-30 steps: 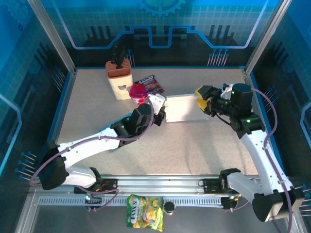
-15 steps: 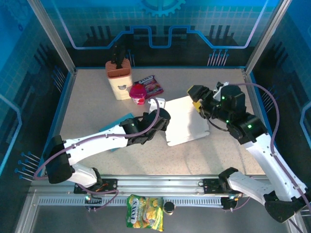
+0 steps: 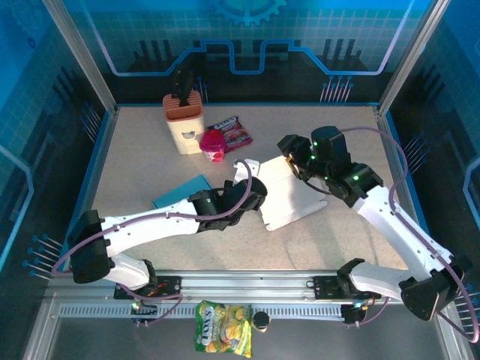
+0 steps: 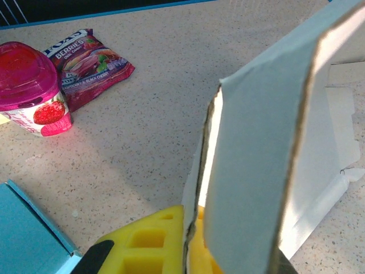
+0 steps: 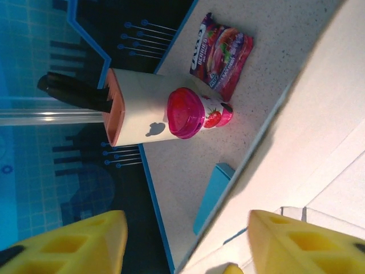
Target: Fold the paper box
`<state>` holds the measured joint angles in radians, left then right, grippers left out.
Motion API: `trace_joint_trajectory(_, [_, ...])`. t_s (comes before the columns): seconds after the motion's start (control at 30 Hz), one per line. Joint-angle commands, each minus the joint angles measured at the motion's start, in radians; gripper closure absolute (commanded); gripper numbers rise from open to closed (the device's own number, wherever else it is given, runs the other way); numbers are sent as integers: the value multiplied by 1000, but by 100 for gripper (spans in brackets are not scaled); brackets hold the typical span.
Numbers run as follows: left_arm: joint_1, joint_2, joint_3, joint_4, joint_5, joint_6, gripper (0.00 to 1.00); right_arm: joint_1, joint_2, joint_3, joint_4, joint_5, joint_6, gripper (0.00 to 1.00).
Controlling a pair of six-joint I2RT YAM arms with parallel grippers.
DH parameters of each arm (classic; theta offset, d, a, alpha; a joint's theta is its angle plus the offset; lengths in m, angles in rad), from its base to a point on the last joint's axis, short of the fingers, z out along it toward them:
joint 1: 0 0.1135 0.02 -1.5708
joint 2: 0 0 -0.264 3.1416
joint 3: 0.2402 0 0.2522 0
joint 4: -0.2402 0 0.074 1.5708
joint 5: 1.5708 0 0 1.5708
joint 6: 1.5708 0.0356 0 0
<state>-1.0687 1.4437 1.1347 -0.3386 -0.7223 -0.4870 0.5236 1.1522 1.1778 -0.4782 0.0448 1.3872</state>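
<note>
Now the left gripper (image 4: 185, 242) pinches the paper box (image 4: 262, 171) flap, jaws tight; right gripper (image 5: 185, 240), jaws parted, sits at its far edge.

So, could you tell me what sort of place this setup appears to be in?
Likely a lab robot cell: aluminium frame with blue printed panels, speckled table, and staged props like the knife block.

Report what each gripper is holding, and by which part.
The left gripper pinches the paper box by the edge of its raised panel. The right gripper holds nothing: its jaws stand open at the box's far edge.
</note>
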Motion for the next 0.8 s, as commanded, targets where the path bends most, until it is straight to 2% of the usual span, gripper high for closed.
trace_joint_trajectory(0.0, [-11,-45,-24,38,-35,37,100,6,4,-6,56,-8,19,51])
trace_joint_trajectory(0.2, [-11,-52,-38,41,-33,40,100,-2,15,-28,74,-22,19,73])
trace_joint_trajectory(0.33, [-11,-52,-36,42,-31,45,100,-5,17,-43,89,-28,22,82])
trace_joint_trajectory(0.57, [-11,-70,-50,53,-26,55,100,-28,15,-69,103,-45,27,90])
trace_joint_trajectory(0.7, [-11,-90,-76,80,-13,74,100,-36,10,-111,158,-53,37,100])
trace_joint_trajectory(0.77, [-9,-102,-89,86,-4,82,100,-36,5,-137,194,-51,36,100])
